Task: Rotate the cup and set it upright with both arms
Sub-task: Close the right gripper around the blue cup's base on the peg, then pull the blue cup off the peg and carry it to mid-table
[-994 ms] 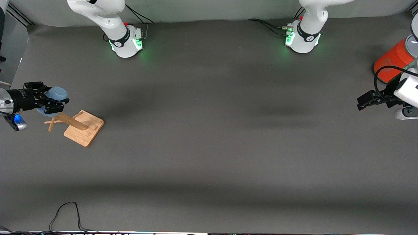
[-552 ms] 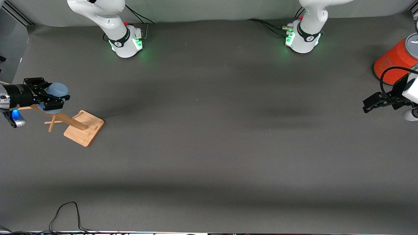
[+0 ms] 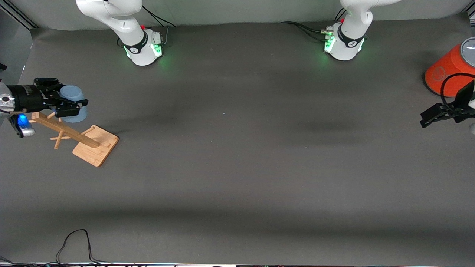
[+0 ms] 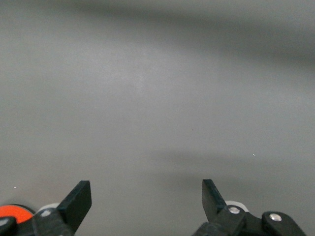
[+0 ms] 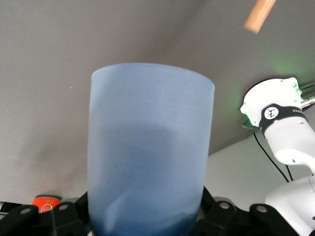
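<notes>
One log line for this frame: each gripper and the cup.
right gripper: shut on cup, above wooden rack | left gripper: open, waiting beside orange canister

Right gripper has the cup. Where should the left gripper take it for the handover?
Probably the free end of the cup that sticks out past the right gripper, which clamps its other end. The open left gripper, beside the orange canister, should come across the sidewall with fingers spanning its round body.

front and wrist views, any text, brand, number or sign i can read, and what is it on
No text reads clearly in any view.
Orange canister: a round embossed mark on its side, too blurred to read.
Arm bases: a small round emblem on each black band, with no letters that can be made out.
Cup, held in the right gripper: plain, no print.
Left gripper: no markings seen.
</notes>
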{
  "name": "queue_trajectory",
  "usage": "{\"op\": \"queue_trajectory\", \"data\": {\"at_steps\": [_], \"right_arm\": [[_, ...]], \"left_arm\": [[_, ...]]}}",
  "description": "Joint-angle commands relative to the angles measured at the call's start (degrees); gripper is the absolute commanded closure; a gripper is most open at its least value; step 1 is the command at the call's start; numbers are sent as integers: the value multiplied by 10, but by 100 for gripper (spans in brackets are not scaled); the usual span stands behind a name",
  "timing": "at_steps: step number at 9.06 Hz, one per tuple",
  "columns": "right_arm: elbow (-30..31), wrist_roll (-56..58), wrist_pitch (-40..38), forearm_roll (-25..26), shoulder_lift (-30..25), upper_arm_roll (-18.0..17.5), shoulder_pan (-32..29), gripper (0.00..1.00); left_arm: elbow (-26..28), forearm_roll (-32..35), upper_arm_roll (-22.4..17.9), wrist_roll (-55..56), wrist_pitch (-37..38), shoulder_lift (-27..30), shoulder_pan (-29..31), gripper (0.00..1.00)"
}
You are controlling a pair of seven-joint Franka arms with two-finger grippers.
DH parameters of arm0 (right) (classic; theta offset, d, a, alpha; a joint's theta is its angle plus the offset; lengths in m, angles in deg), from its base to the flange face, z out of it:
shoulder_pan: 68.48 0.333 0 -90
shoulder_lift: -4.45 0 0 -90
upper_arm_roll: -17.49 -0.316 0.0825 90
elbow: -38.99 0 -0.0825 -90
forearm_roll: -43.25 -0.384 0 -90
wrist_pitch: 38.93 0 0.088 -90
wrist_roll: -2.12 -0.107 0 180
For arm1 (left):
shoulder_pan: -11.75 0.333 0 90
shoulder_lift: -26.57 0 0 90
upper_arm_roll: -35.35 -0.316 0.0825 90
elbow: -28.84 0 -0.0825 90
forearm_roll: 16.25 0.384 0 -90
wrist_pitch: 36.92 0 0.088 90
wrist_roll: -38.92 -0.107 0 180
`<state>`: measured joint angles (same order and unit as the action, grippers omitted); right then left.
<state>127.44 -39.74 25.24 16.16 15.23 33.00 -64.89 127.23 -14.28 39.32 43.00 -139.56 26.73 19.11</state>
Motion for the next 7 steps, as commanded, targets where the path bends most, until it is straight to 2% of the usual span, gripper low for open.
{"op": "queue_trajectory", "data": {"at_steps": [1, 4, 7], "right_arm": [[-13, -46, -6, -22, -13, 3, 42, 72], [-41, -43, 33, -22, -5, 2, 137, 73], [-48, -46, 171, -22, 45, 2, 262, 73]], "left_arm": [[-4, -2, 0, -10, 5, 8, 1, 0], [-3, -1, 1, -3, 17, 9, 0, 0], [-3, -1, 1, -2, 48, 12, 0, 0]]}}
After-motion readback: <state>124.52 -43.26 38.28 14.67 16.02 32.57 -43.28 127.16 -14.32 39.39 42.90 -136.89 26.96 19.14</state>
